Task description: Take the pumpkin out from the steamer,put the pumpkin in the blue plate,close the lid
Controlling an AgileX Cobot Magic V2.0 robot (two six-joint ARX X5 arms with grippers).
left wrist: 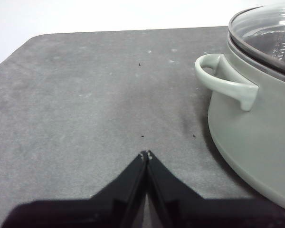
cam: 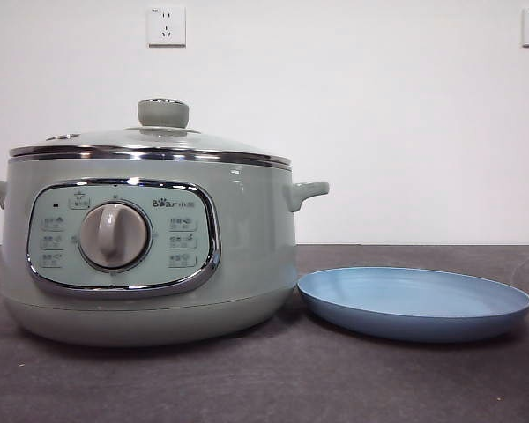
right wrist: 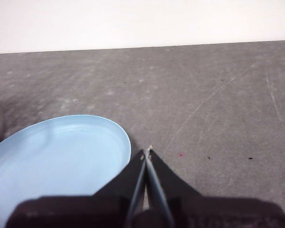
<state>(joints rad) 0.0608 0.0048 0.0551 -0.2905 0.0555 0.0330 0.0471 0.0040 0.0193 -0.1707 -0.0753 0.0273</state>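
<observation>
The steamer point(cam: 150, 256) stands on the dark bench point(cam: 264, 379) with its dial facing the front camera, and the lid point(cam: 150, 141) sits squarely on its rim, knob up. Nothing of the task looks begun: the pot is closed and the plate point(cam: 414, 304) lies bare just beside the pot's base, on the side where the nearer handle sticks out. That placing suits the job, since the pumpkin would have only a short way to travel from pot to plate.

Both arms wait low at the outer sides. The left gripper point(left wrist: 146, 154) hovers over open bench, well apart from the steamer's handle point(left wrist: 225, 83), its fingers pressed together at the tips and holding nothing. The right gripper point(right wrist: 147, 151) sits just beside the plate's rim point(right wrist: 126, 137), fingers likewise closed and empty. Each arm thus flanks its own half of the work, the left near the pot and the right near the plate.

The pumpkin cannot be seen. It is presumably inside the steamer, but the front view looks level at the pot wall, and the left wrist view catches only a slice of glass showing a dark, ribbed interior. Neither arm appears in the front view. The steamer's far handle is cut by the frame edge there, and the panel's small labels are too fine to read.
</observation>
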